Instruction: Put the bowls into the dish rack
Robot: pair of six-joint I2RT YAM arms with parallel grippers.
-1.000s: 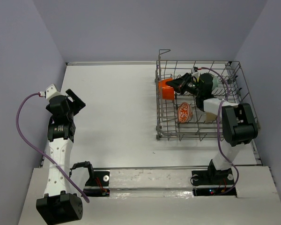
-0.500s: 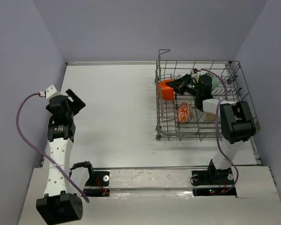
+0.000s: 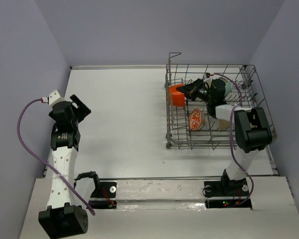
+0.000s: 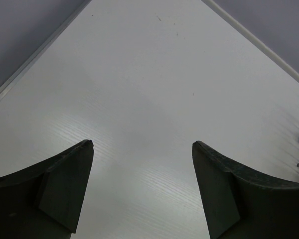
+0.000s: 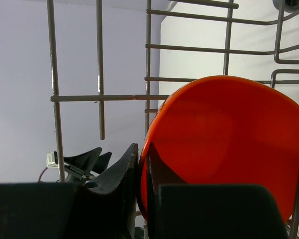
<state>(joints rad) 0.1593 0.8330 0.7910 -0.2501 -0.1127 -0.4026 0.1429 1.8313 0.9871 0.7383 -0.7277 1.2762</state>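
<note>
The dish rack (image 3: 168, 115) stands at the table's right side. Inside it at the left end, the orange-red bowl (image 3: 175, 95) stands on edge against the wires. My right gripper (image 3: 185, 89) is shut on its rim. In the right wrist view the two fingers pinch the left rim of the orange-red bowl (image 5: 229, 144) at the gripper (image 5: 142, 152), with rack wires (image 5: 99, 97) behind. A white bowl with red patterning (image 3: 196, 119) stands on edge nearer the front. My left gripper (image 3: 81, 106) hovers open over bare table at the far left, its fingers (image 4: 65, 179) wide apart around nothing.
A pale teal shape (image 3: 231, 88) shows behind my right wrist in the rack, mostly hidden. The rack's tall wire sides surround my right gripper. Walls close the table at the left, back and right. The white tabletop (image 3: 119, 109) lies between the arms.
My right arm's elbow has shifted slightly to the left and up. The right gripper and the orange-red bowl stay almost where they were. The left arm has not moved.
</note>
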